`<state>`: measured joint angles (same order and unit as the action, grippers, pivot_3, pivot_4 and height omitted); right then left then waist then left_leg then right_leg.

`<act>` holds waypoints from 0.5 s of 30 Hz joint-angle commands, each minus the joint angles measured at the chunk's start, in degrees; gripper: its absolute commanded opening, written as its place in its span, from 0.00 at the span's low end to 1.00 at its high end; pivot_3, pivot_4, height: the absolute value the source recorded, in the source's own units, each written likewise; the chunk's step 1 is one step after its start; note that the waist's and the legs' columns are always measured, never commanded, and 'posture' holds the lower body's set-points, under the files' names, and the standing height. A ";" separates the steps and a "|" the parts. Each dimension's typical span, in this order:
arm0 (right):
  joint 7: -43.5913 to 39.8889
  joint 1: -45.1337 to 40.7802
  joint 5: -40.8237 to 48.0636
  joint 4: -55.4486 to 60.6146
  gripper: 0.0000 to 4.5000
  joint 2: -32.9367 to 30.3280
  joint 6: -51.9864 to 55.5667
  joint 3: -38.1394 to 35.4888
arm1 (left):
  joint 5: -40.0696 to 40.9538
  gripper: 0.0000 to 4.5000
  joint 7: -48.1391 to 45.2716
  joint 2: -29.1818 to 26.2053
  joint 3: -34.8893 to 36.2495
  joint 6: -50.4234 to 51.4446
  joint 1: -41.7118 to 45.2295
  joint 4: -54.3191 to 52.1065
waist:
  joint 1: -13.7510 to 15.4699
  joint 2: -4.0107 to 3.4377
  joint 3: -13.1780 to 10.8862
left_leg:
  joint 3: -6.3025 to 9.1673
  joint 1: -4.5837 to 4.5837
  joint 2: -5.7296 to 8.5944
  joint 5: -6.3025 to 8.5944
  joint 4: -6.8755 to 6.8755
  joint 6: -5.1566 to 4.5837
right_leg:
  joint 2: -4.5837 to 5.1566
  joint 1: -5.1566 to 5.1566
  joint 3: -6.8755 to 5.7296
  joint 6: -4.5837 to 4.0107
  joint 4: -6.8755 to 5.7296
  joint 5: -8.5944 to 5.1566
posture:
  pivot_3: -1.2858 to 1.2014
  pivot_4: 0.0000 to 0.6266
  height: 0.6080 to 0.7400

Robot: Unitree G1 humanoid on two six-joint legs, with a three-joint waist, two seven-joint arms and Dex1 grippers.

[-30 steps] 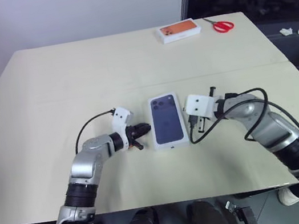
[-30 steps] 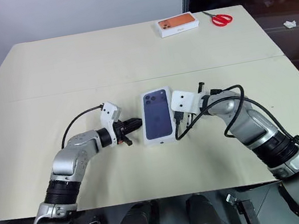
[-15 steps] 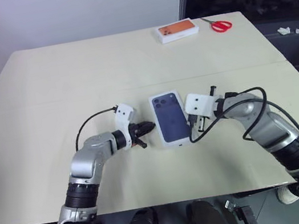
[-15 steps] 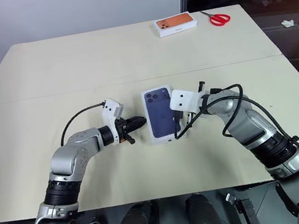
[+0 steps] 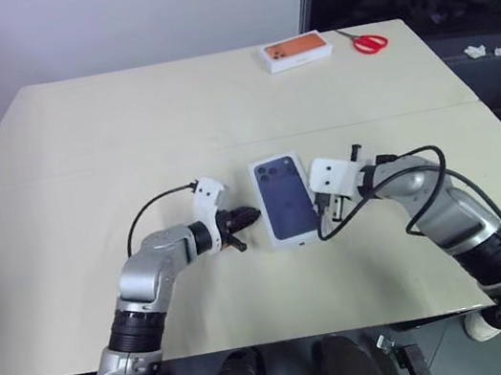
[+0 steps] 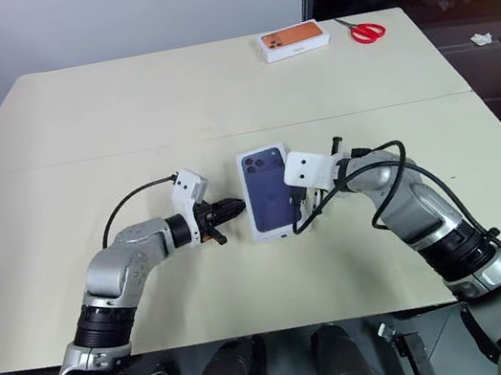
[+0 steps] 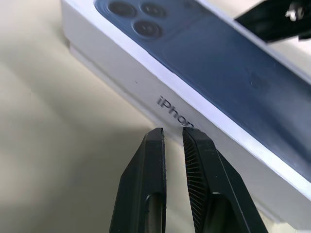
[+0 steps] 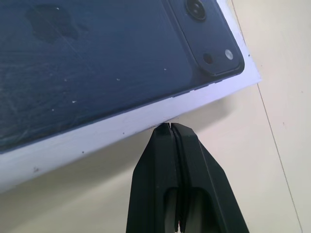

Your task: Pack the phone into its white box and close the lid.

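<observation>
The white box (image 6: 276,234) lies closed in the middle of the table, slightly askew. The lid (image 5: 287,208) with its dark blue phone print is on top. The phone is hidden. My left gripper (image 5: 253,214) lies level just left of the box. In the left wrist view its fingertips (image 7: 173,130) stand a thin slit apart with nothing between them, a little short of the box's lettered side. My right gripper (image 5: 331,212) is shut and empty, with its tip (image 8: 170,125) against the box's right edge.
An orange-topped box (image 5: 296,50) and red scissors (image 5: 367,42) lie at the table's far right edge. A seam runs across the cream table (image 5: 82,169). The front edge is close behind both arms.
The box's near end swung slightly to the right in the first half second and has kept still since. Both grippers have stayed about where they were.
</observation>
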<state>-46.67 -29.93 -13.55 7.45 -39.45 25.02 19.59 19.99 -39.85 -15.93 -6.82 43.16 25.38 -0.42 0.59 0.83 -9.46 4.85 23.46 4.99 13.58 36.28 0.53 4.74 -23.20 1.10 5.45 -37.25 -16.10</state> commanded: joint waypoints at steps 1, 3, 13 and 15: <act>-0.99 0.25 0.08 2.19 0.01 0.33 -0.75 -0.06 | 0.17 0.15 -0.40 0.71 -1.24 -1.86 0.51 -1.48 | 0.00 0.00 0.00 | 0.00 0.00 0.00 0.00 0.00 0.00 | 0.00 0.01 0.00 0.00 0.00 0.00 | 0.52 0.24 1.00; -1.22 0.57 -0.18 2.20 0.01 0.20 -0.73 -0.02 | 0.04 0.15 -0.47 0.76 -1.42 -2.09 0.38 -1.55 | 0.01 0.00 0.00 | -0.01 0.00 0.00 0.00 0.00 0.00 | 0.00 0.00 0.00 0.00 0.00 0.00 | 0.52 0.24 1.00; -1.15 -0.11 -1.79 1.08 0.01 1.62 -0.83 0.62 | 2.02 0.15 0.06 1.98 1.19 -1.10 1.26 -2.05 | 0.02 0.00 0.00 | -0.01 0.00 0.01 0.00 0.01 0.01 | 0.00 0.00 -0.01 0.00 0.00 0.00 | 0.52 0.24 1.00; -1.21 -0.18 -1.62 1.22 0.01 2.20 -0.62 0.50 | 1.56 0.15 -0.17 1.47 1.20 -1.57 1.18 -2.05 | 0.01 0.00 0.00 | -0.01 0.00 0.01 -0.01 0.01 0.01 | 0.00 0.00 -0.01 0.00 -0.01 0.00 | 0.52 0.24 1.00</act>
<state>-47.61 -28.98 -15.54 7.28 -38.55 25.09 19.69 19.96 -39.49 -14.84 -5.85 42.35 25.45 -0.42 0.60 0.83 -9.46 4.84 23.46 5.00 13.57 36.29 0.54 4.74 -23.20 1.09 5.45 -37.26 -16.10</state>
